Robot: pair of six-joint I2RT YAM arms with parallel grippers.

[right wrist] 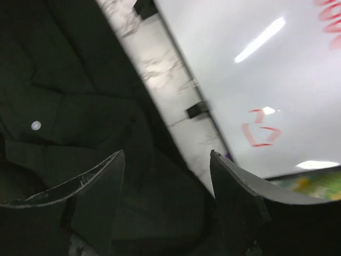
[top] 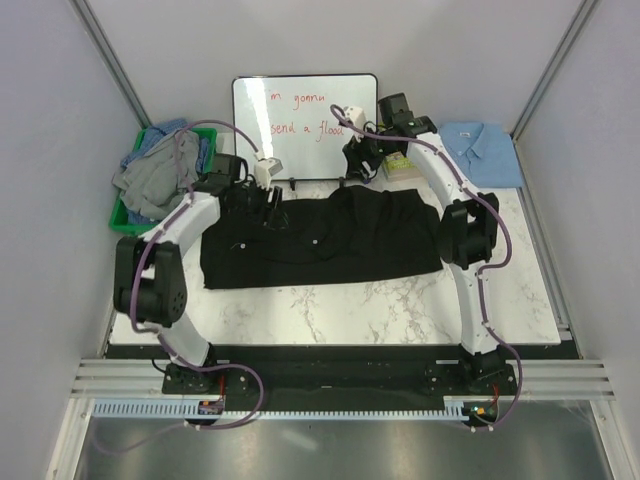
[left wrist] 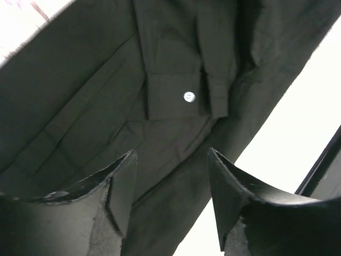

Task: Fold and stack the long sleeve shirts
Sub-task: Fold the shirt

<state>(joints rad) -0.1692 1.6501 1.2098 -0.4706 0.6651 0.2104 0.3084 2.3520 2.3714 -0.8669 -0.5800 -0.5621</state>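
A plain black shirt (top: 320, 238) with small pale buttons lies spread flat across the middle of the marble table (top: 400, 310). My left gripper (top: 268, 200) is open just above its far left edge; the left wrist view shows black fabric (left wrist: 106, 106) and a button (left wrist: 189, 96) between the open fingers. My right gripper (top: 358, 165) is open above the shirt's far edge near the whiteboard; its view shows the shirt (right wrist: 69, 106) below. A folded light blue shirt (top: 482, 150) lies at the far right. Grey and blue shirts (top: 160, 170) are heaped at the far left.
A green bin (top: 125, 212) holds the heap at the far left. A whiteboard (top: 305, 125) with red writing stands at the back centre. A green-covered book (top: 400, 168) lies beside the light blue shirt. Grey walls close the sides.
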